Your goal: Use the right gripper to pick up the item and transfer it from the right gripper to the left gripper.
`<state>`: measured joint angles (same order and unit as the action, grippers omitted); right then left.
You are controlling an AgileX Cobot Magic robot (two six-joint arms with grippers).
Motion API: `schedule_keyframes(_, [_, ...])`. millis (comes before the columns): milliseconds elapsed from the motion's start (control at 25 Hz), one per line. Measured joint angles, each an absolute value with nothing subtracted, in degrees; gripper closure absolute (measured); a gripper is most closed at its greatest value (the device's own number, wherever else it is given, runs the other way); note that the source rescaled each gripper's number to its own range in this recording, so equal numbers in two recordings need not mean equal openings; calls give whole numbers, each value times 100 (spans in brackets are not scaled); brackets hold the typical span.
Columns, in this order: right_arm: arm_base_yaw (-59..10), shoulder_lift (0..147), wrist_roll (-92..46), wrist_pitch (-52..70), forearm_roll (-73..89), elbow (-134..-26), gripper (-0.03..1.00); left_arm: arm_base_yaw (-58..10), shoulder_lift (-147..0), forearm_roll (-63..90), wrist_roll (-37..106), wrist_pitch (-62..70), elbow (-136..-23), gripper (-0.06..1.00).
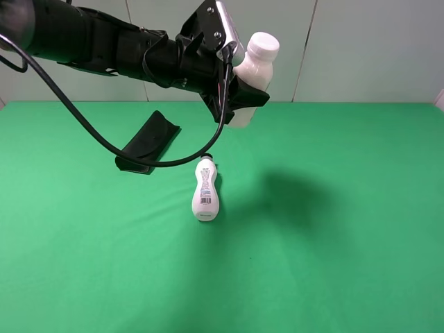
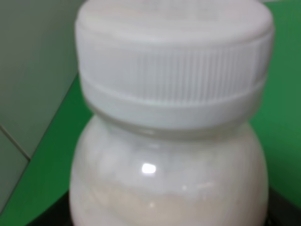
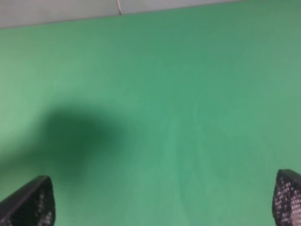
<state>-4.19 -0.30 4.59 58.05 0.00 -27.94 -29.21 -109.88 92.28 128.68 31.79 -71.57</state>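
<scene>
Left gripper tight around one stout bottle; right gripper wide; one slim bottle, one black case.

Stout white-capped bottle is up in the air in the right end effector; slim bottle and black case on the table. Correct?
Wrong arm: the left end effector holds the stout bottle aloft, per the exterior high view. The right end effector is open and empty. The slim bottle and black case are on the table.

High camera overlooks the green table; left wrist crowds the bottle, right wrist faces that table.
</scene>
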Motion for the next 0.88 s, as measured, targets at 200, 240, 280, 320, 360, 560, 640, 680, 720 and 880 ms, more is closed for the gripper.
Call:
schedule_keyframes(200, [-419,-30,463,5805,0,-2794,-3,-2921,-10988,9228,12868,3179,-7157,94])
schedule_keyframes(240, [-419,-30,463,5805,0,-2794,-3,-2921,-10988,9228,12873,3179,-7157,94])
schedule_keyframes(280, [-419,-30,463,5805,0,-2794,-3,-2921,-10988,9228,12873,3179,-7157,94])
schedule_keyframes(320, [-419,-30,463,5805,0,-2794,-3,-2921,-10988,9228,12873,3179,-7157,94])
schedule_keyframes(360, [-419,-30,463,5802,0,-2794,-3,-2921,-10988,9228,12867,3179,-7157,94])
schedule_keyframes(560, [-419,-30,463,5802,0,-2794,-3,-2921,-10988,9323,12413,2918,-7157,94])
schedule_keyframes(640, [-419,-30,463,5802,0,-2794,-3,-2921,-10982,9369,12111,2668,-7157,94])
schedule_keyframes(680, [-419,-30,463,5802,0,-2794,-3,-2921,-10974,9381,11986,2507,-7157,94])
schedule_keyframes(720, [-419,-30,463,5802,0,-2794,-3,-2921,-10963,9405,11913,2339,-7157,94])
schedule_keyframes(880, [-419,-30,463,5802,0,-2794,-3,-2911,-10867,9430,11807,1806,-7157,94])
